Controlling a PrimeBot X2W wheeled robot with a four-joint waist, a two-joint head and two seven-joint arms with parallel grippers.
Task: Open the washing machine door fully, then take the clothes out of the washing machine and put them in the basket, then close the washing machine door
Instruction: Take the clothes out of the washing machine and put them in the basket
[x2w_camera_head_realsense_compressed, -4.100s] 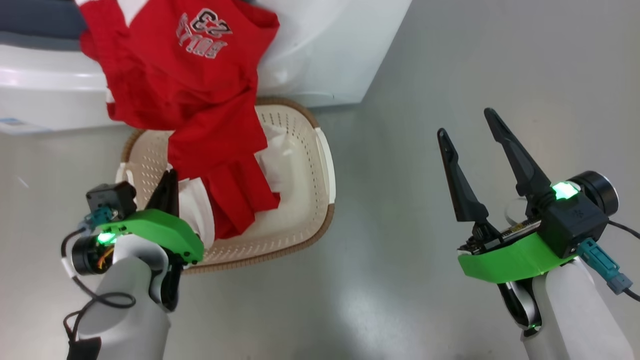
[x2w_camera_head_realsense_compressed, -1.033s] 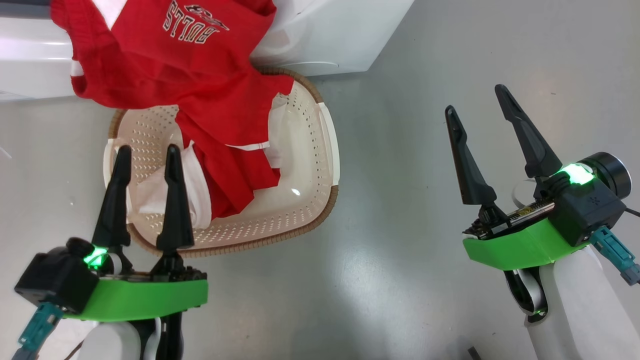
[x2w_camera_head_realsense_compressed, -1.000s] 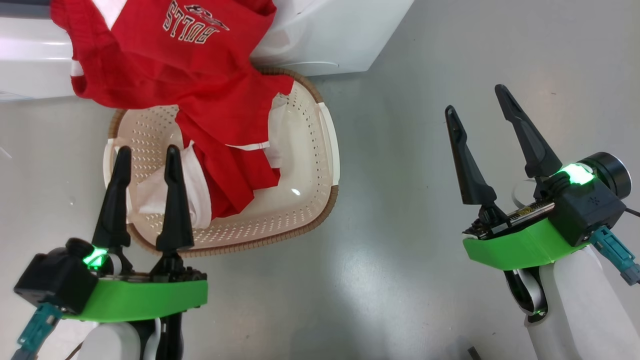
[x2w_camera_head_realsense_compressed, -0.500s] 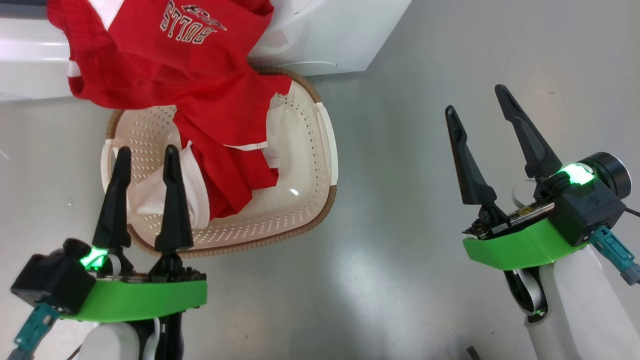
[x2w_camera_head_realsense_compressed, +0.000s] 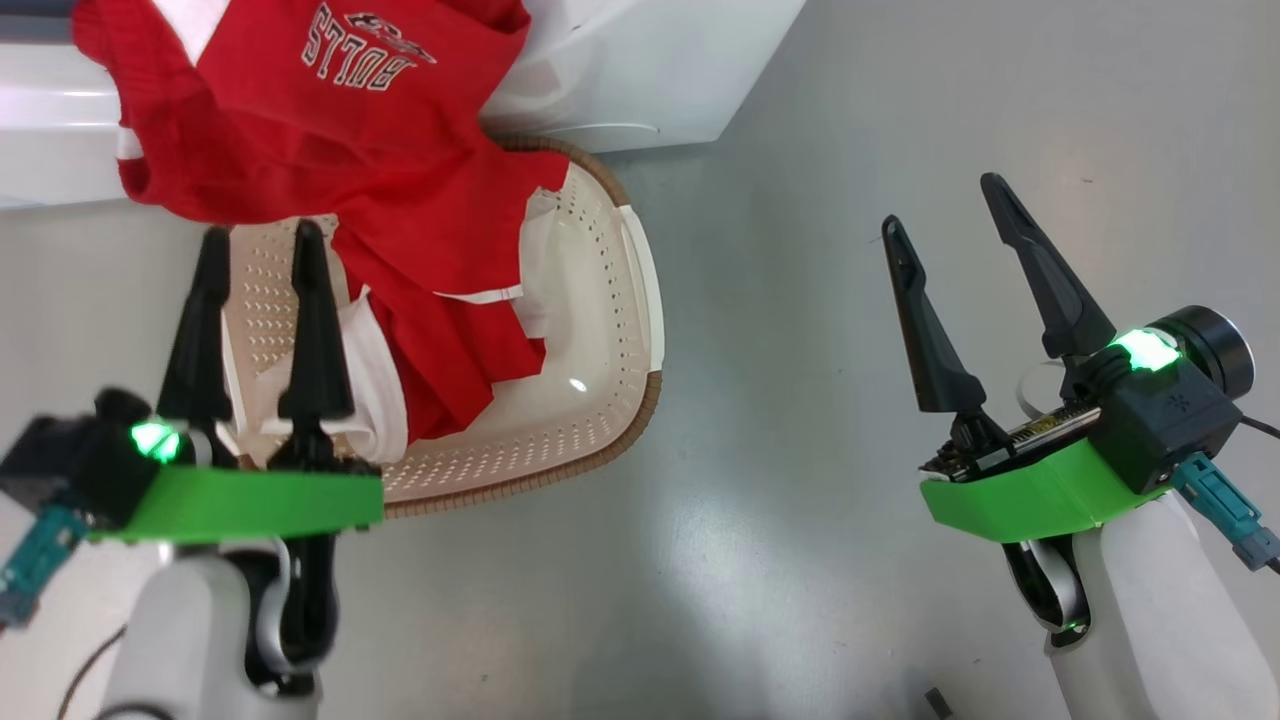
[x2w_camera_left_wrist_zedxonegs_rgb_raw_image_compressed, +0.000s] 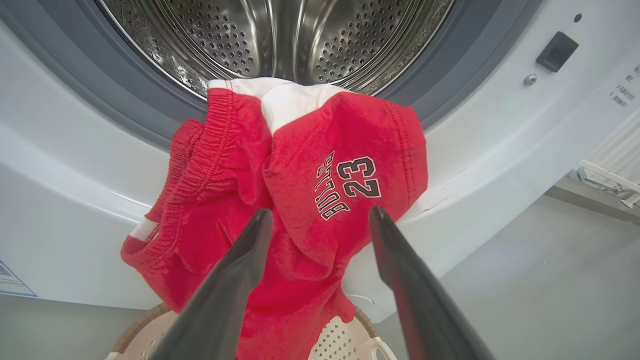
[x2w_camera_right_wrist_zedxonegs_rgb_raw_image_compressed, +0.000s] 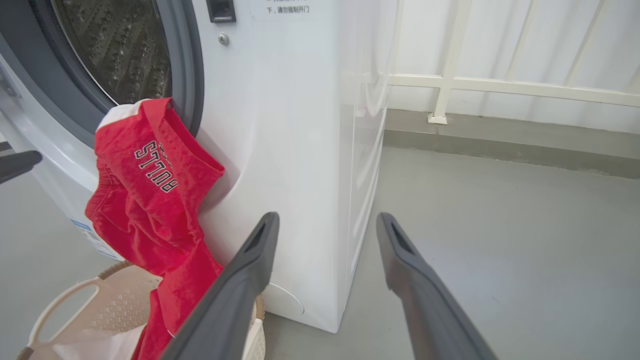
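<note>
Unloading step looked half done: the clothes (x2w_camera_head_realsense_compressed: 330, 130) hung off the washing machine (x2w_camera_head_realsense_compressed: 640, 60) lip at 11 o'clock, tail in the basket (x2w_camera_head_realsense_compressed: 653, 400), left claw (x2w_camera_head_realsense_compressed: 259, 232) and right claw (x2w_camera_head_realsense_compressed: 940, 201) both spread empty, so next was probably tugging them down.

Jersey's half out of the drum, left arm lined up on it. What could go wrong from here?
The jersey hangs over the gasket with its top at the drum lip; a pull may snag it there.
Its lower end lies in the basket; dragging cloth might shift or tip it.
Shutting the door before the gasket is clear would likely trap cloth.
</note>
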